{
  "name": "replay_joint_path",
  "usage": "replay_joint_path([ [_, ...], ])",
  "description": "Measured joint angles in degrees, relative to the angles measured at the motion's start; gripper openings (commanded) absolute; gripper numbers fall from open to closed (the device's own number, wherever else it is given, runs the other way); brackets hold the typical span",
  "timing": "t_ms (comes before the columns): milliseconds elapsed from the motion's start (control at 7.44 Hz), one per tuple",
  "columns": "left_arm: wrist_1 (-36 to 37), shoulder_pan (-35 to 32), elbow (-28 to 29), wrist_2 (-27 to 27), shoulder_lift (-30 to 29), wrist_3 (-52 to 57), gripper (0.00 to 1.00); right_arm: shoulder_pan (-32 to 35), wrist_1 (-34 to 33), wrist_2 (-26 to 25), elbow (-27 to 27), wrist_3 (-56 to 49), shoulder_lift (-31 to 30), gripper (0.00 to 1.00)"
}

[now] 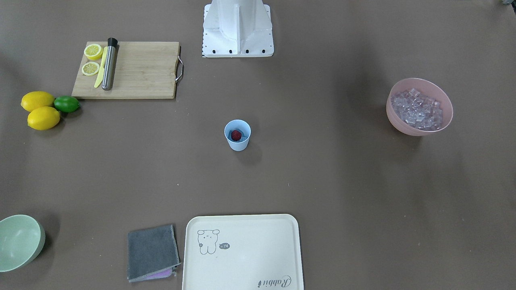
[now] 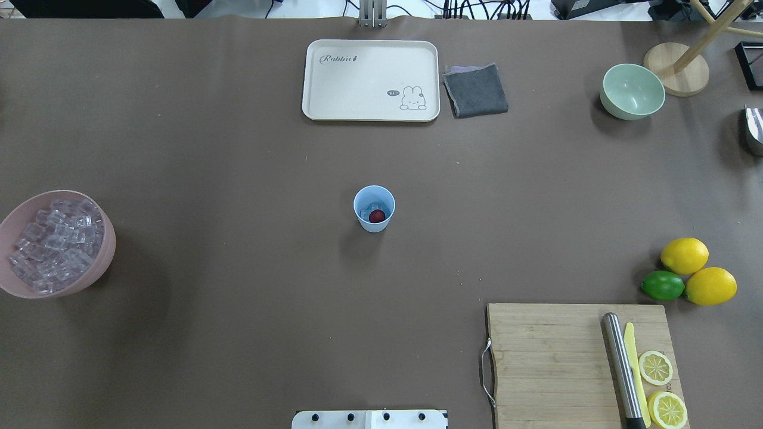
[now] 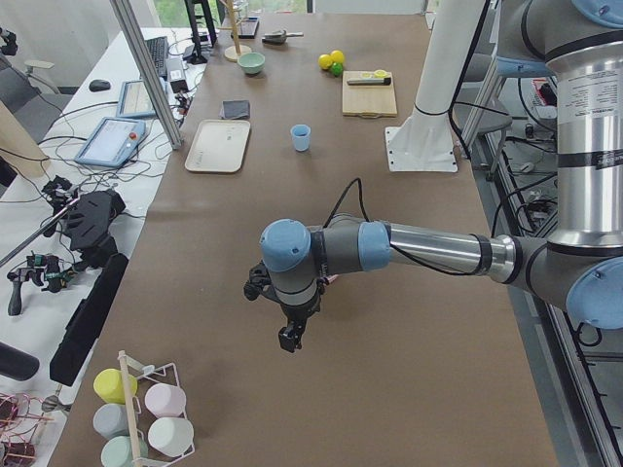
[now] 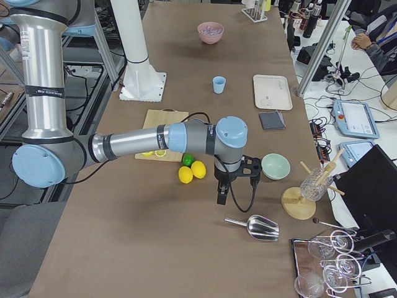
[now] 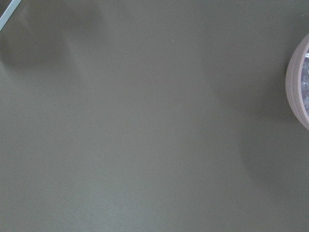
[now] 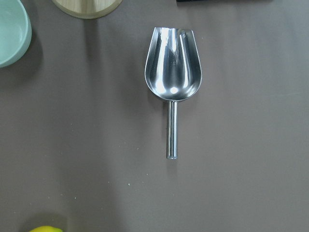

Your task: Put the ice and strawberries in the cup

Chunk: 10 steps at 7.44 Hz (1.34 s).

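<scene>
You've got the brown table [image 2: 238, 149] wide open in the overhead view, with both arms pulled out to the ends. The left arm [image 3: 428, 248] reaches across the near end in the left side view. Its left gripper [image 3: 289, 339] points down over bare table, with the pink bowl's edge just showing in its wrist camera. The right arm [image 4: 136, 141] does the same at the other end, and the right gripper [image 4: 221, 197] hangs above the table near the scoop [image 6: 173, 72], which lies flat and untouched. Both grippers show only from the side, so you can't tell whether their jaws are released or clenched.

On your right sits the board [image 2: 548, 357], carrying a steel muddler [image 2: 620, 369], a yellow knife [image 2: 635, 369] and two lemon halves [image 2: 656, 367]. The tray [image 2: 357, 83] lies at the far edge, with the grey cloth [image 2: 477, 89] just beside it. Far left, the pink bowl [image 2: 101, 268] is heaped with ice [image 2: 53, 241]. The green bowl [image 2: 632, 89] stands far right.

Two lemons [image 2: 684, 255] and a lime [image 2: 662, 285] huddle together, touching, just beyond the board.

Dead centre, well apart from everything, the cup [image 2: 374, 225] stands upright. Inside it you see the strawberry [image 2: 377, 215], with what look like a few clear cubes beside it.
</scene>
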Motion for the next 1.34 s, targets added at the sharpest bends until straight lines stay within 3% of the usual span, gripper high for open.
replay_joint_path([
  [672, -0.75, 0.0, 0.01, -0.05, 0.46, 0.0, 1.0, 0.64, 7.39, 8.26, -1.85, -0.53, -3.67, 1.0],
  [1343, -0.88, 0.0, -0.09, -0.09, 0.58, 0.01, 1.0, 0.82, 7.72, 6.36, -1.1, -0.41, -3.81, 1.0],
])
